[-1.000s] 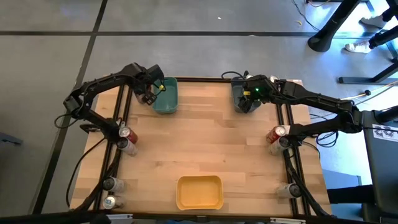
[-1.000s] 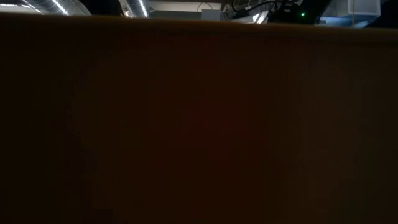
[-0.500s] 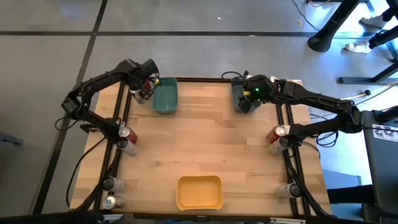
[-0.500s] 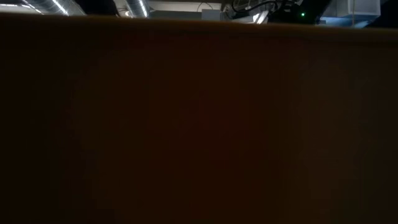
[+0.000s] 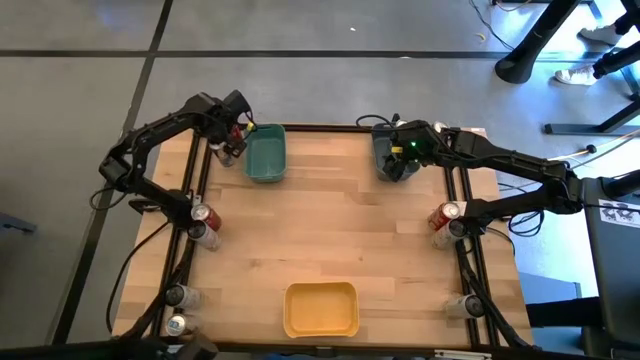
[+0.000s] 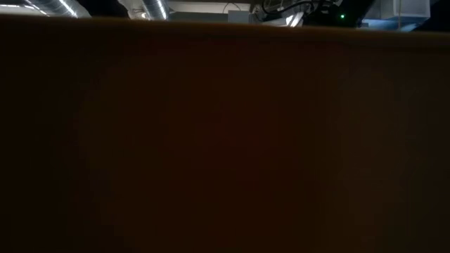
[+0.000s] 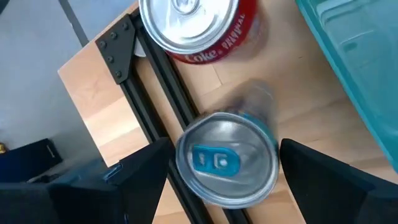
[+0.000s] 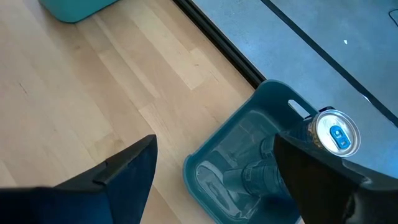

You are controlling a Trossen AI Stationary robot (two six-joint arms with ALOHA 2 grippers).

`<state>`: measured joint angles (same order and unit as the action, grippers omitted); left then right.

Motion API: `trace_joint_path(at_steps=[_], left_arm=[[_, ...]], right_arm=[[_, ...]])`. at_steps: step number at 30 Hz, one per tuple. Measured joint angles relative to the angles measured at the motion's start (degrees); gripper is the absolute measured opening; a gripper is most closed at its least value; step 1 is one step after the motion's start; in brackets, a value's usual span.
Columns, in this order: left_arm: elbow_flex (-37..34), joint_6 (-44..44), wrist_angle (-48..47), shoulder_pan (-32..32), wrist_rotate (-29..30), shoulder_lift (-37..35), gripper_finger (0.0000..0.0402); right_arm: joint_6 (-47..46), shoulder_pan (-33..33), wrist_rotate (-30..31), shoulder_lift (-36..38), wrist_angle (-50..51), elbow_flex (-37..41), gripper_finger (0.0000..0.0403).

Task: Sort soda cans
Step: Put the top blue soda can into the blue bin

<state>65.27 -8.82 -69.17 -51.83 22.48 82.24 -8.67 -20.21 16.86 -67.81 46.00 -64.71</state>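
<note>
The left gripper (image 7: pixel 224 165) has left the teal bin (image 5: pixel 266 157) and now hangs outside it at the table's (image 5: pixel 330 240) far left corner, its fingers spread wide either side of a silver-topped can (image 7: pixel 227 165) with a blue tab; a red can (image 7: pixel 199 28) stands just beyond. The right gripper (image 8: pixel 214 165), wide and empty, hovers over the dark blue-grey bin (image 8: pixel 249 168) at the far right corner, one can (image 8: pixel 336 134) at that bin's rim. Three rectangular plastic bins show, the third yellow (image 5: pixel 321 309) at the near edge.
</note>
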Motion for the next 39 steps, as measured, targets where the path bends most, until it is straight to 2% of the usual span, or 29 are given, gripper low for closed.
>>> trace_joint_path(at_steps=[6,11,17,22,27,33,39], left_arm=[[-2.6,0.5,-0.2,-0.2,-4.8,0.0,0.0294],[-3.8,3.1,1.3,0.1,-4.9,-0.1,0.0292],[-3.7,5.9,2.3,1.1,-6.9,-0.2,0.0231],[-3.4,7.1,1.8,2.6,-8.4,-1.7,0.0227],[0.4,6.2,-2.1,5.2,-7.9,-5.2,0.0227],[8.1,3.9,-7.7,8.9,-6.6,-9.0,0.0227],[15.6,1.6,-8.1,13.9,-6.3,-11.6,0.0227]], right_arm=[[0.0,0.0,0.0,0.0,0.0,0.0,0.0321],[0.0,0.0,0.0,0.0,0.0,0.0,0.0321],[-0.8,0.0,-1.8,0.0,0.0,0.0,0.0321],[-6.0,0.0,-2.8,0.0,0.4,0.0,0.0321],[-6.3,0.0,-5.9,0.0,3.2,0.0,0.0321],[-7.6,0.0,-6.1,0.0,4.0,0.0,0.0321],[-4.4,0.0,-6.1,-0.5,1.3,0.0,0.0321]])
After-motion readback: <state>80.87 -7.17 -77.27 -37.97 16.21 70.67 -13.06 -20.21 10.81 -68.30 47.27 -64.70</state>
